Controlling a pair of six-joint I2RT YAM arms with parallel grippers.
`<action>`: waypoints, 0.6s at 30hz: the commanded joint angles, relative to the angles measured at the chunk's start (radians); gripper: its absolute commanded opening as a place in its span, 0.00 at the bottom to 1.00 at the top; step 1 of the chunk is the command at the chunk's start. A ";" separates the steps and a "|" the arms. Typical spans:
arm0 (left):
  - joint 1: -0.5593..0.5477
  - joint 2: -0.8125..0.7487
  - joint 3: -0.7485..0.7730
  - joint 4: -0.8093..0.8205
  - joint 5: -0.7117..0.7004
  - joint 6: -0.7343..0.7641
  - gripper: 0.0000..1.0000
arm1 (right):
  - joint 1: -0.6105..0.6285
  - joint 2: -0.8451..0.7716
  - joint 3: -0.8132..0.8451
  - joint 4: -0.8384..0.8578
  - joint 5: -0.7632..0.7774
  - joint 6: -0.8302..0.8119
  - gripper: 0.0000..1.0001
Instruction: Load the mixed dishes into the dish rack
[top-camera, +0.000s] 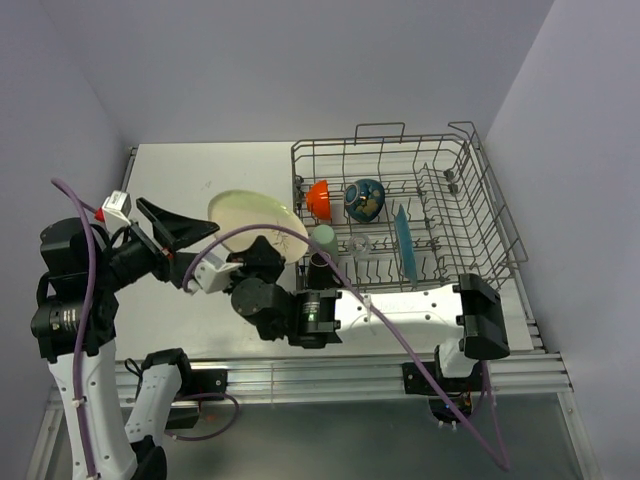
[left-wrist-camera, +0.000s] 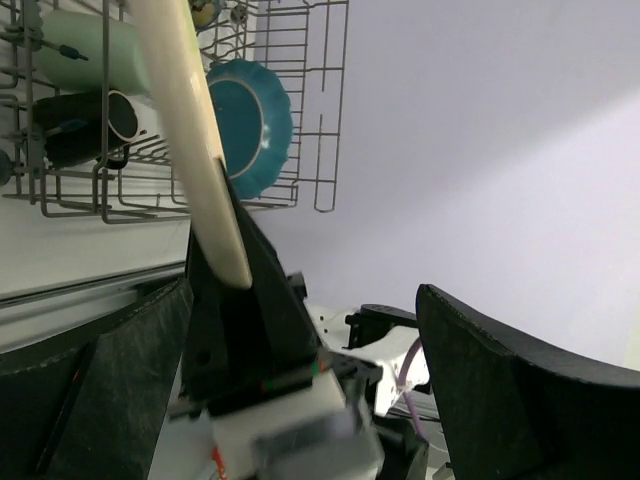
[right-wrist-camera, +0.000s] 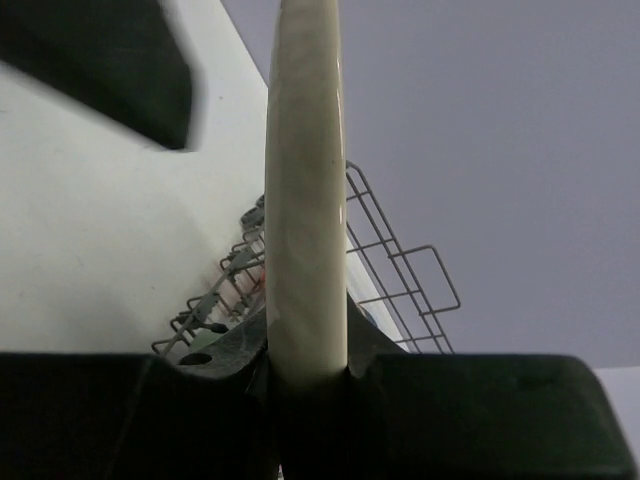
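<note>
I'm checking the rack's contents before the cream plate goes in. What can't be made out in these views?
- Small clear glass: top view, too faint among the dish rack wires.
- Dark brown mug: top view, partly behind the purple cable.
- Cream plate: right wrist view, edge-on, top cut by the frame.

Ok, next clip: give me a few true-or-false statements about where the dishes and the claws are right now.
1. The right claw is clamped on the rim of the cream plate. True.
2. The left claw grips that plate too. False: its jaws stand wide open with nothing between them.
3. The teal plate stands on edge inside the rack. True.
4. The orange bowl sits on the table outside the rack. False: it is inside the rack, next to the blue bowl.
5. The cream plate is loaded in the rack. False: it is held up just left of the rack.
</note>
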 joint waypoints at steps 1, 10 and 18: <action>0.002 -0.014 -0.011 0.079 0.016 -0.039 0.99 | -0.066 -0.106 0.060 0.086 0.037 0.014 0.00; 0.003 -0.047 -0.010 0.158 -0.086 -0.069 0.99 | -0.259 -0.207 0.159 -0.080 -0.041 0.203 0.00; 0.003 -0.080 -0.083 0.207 -0.086 -0.112 0.99 | -0.454 -0.301 0.373 -0.442 -0.179 0.581 0.00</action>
